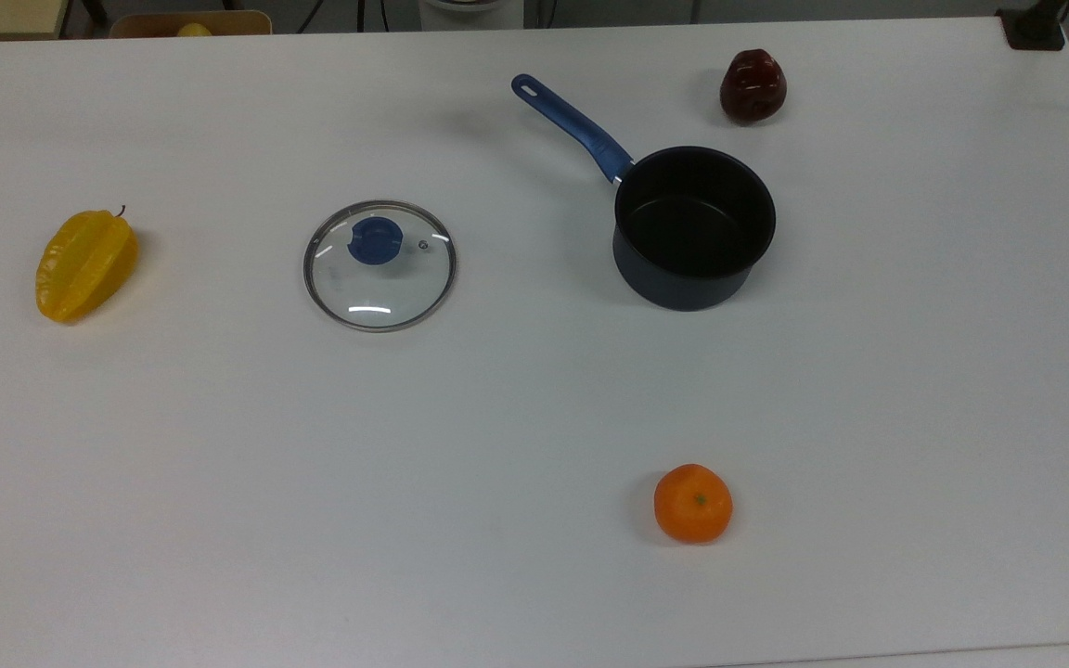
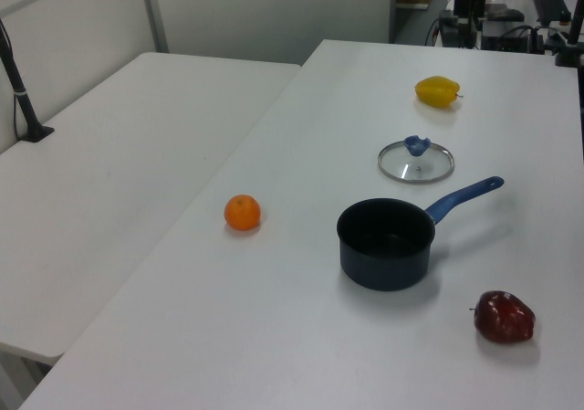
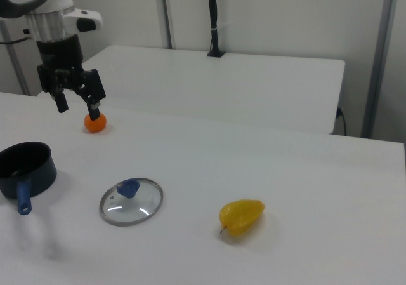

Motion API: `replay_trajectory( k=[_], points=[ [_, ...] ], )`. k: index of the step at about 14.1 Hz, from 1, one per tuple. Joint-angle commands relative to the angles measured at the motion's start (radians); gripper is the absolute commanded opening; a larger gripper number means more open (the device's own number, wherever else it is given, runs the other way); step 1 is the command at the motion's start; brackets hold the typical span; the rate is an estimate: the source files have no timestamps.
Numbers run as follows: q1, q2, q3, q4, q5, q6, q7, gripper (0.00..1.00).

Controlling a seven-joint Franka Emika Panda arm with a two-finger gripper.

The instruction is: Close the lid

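Note:
The lid [image 1: 379,283], clear glass with a metal rim and a blue knob, lies flat on the white table, knob up, well apart from the pot. It also shows as the lid [image 2: 416,163] and the lid [image 3: 131,202]. The dark pot [image 1: 674,288] with a blue handle stands uncovered and holds nothing; it appears too as the pot [image 2: 383,268] and the pot [image 3: 28,171]. In the right view my gripper [image 3: 78,109] hangs open high above the table, nothing between its fingers, up and to the right view's left of the lid.
An orange [image 1: 693,503] sits near the table's front edge in the top view. A yellow starfruit [image 1: 84,264] lies at the top view's far left. A dark red apple [image 1: 753,85] rests beyond the pot. A second white table [image 2: 109,154] adjoins.

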Motion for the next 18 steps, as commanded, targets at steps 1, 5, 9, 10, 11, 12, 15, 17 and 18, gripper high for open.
replay_trajectory(
  k=[1, 5, 9, 10, 11, 12, 15, 17, 18],
  points=[
    [-0.023, -0.011, -0.002, -0.055, 0.014, 0.055, -0.045, 1.00],
    [-0.026, -0.011, -0.002, -0.293, 0.026, 0.307, -0.034, 1.00],
    [-0.012, 0.010, 0.001, -0.477, 0.025, 0.610, -0.036, 1.00],
    [-0.011, 0.035, 0.002, -0.511, 0.023, 0.703, -0.039, 1.00],
    [-0.011, 0.052, 0.002, -0.522, 0.023, 0.748, -0.040, 1.00],
    [-0.011, 0.084, 0.002, -0.523, 0.023, 0.789, -0.043, 1.00],
    [-0.012, 0.151, 0.002, -0.520, 0.022, 0.868, -0.043, 1.00],
    [-0.011, 0.186, 0.004, -0.516, 0.022, 0.918, -0.043, 1.00],
    [-0.011, 0.196, 0.007, -0.514, 0.022, 0.934, -0.043, 1.00]
  ],
)
